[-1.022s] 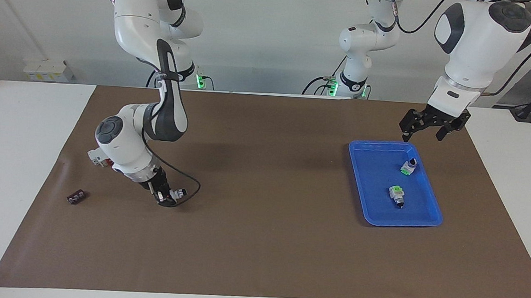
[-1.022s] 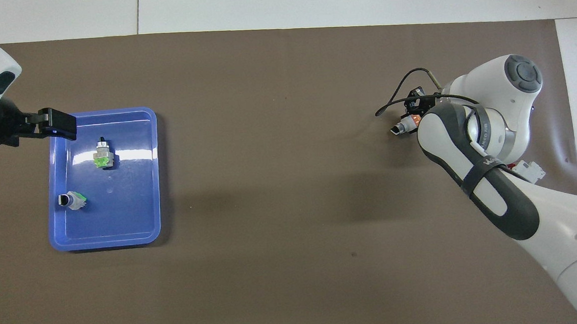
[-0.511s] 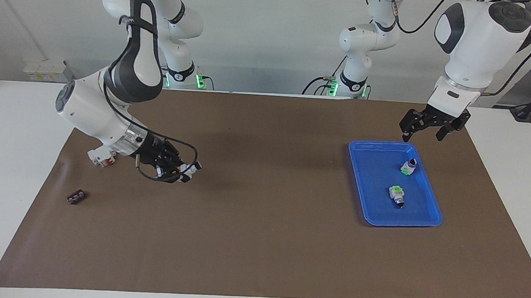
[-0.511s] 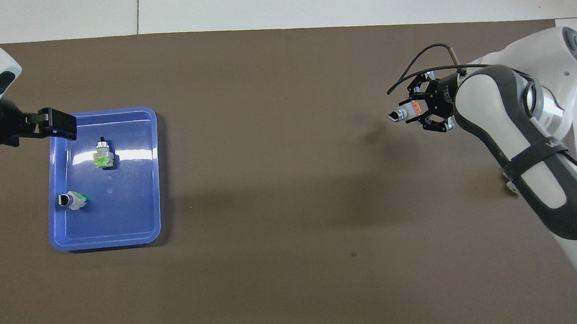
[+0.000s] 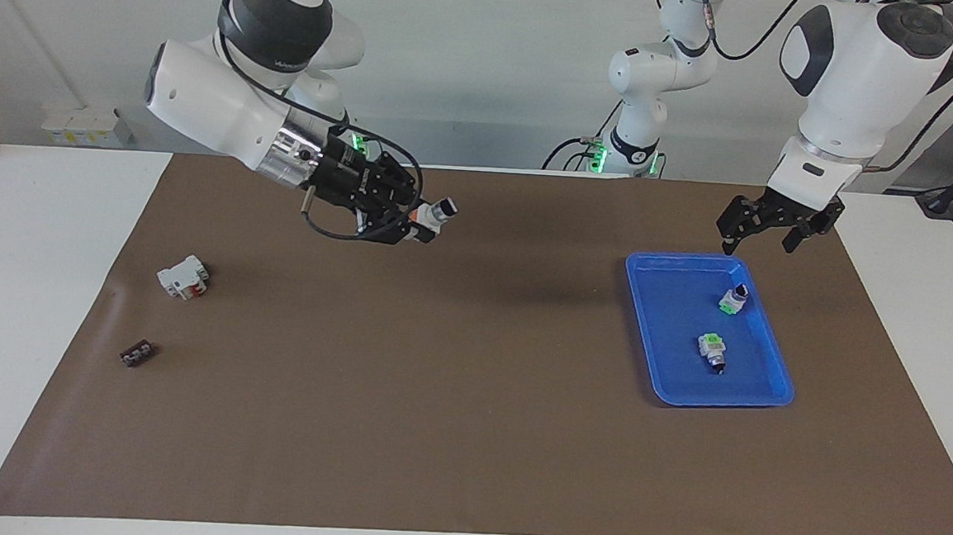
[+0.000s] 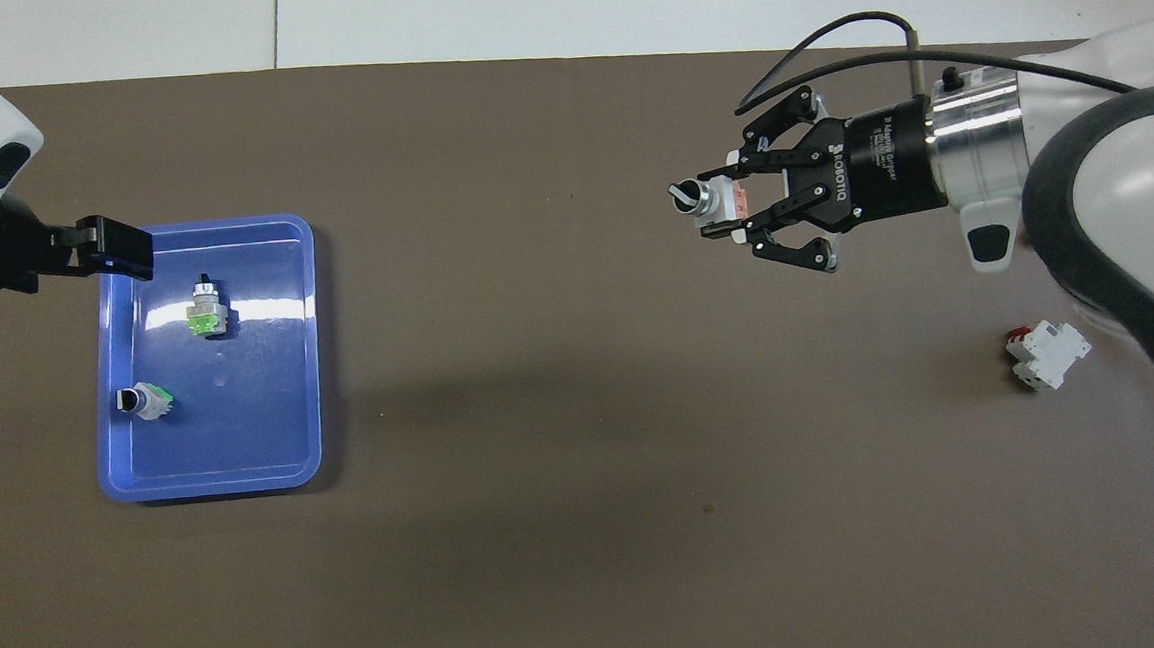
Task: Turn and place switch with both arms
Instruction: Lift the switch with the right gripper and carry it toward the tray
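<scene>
My right gripper (image 5: 426, 217) is shut on a switch (image 5: 439, 211), white-bodied with an orange side and a dark cylindrical end that sticks out past the fingertips. It holds the switch well up in the air over the brown mat; it also shows in the overhead view (image 6: 720, 205), with the switch (image 6: 705, 199) pointing toward the left arm's end. My left gripper (image 5: 757, 245) is open and empty, hanging over the edge of the blue tray (image 5: 668, 378); in the overhead view the gripper (image 6: 116, 247) reaches in over the tray's (image 6: 263, 423) corner.
Two more white-and-green switches (image 5: 733, 299) (image 5: 711, 350) lie in the tray, also seen from overhead (image 6: 205, 309) (image 6: 144, 400). A white-and-red block (image 5: 183, 276) (image 6: 1048, 353) and a small black piece (image 5: 138, 353) lie on the mat toward the right arm's end.
My right arm has lifted the switch from the mat beside the white-and-red block and carried it up and toward the table's middle. The left arm has not moved.
</scene>
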Available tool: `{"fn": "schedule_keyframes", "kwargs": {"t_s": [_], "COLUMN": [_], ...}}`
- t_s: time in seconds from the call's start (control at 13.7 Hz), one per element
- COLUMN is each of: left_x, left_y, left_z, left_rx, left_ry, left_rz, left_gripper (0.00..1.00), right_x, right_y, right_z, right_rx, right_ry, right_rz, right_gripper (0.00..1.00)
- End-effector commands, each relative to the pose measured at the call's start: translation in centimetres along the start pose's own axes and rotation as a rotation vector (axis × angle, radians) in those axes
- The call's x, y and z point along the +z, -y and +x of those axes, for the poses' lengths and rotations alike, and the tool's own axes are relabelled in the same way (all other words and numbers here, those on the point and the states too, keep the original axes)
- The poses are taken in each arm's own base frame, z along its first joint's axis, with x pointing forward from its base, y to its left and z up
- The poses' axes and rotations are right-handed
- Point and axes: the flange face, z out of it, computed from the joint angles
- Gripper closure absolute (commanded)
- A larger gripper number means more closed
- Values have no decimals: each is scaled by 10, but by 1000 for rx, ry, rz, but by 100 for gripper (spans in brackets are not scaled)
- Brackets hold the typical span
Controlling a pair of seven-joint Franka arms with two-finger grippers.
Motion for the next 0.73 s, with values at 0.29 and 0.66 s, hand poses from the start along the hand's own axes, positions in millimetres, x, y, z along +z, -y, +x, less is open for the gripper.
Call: {"fn": "schedule_keyframes", "kwargs": {"t_s": [0.29,0.66], "left_x": [-2,-2], "left_y": [3,3], "left_z": [-8,-8], "left_rx": [0,-1], "left_ry": [-3,-3], "left_rz": [-6,-7], "left_gripper": [0,0], "right_x": [62,97], "right_y": [-22,-37], "right_z": [-61,-69], "right_rx": [-77,-158], "right_ry": [72,8], "right_rz": [178,172], "right_gripper": [100,100]}}
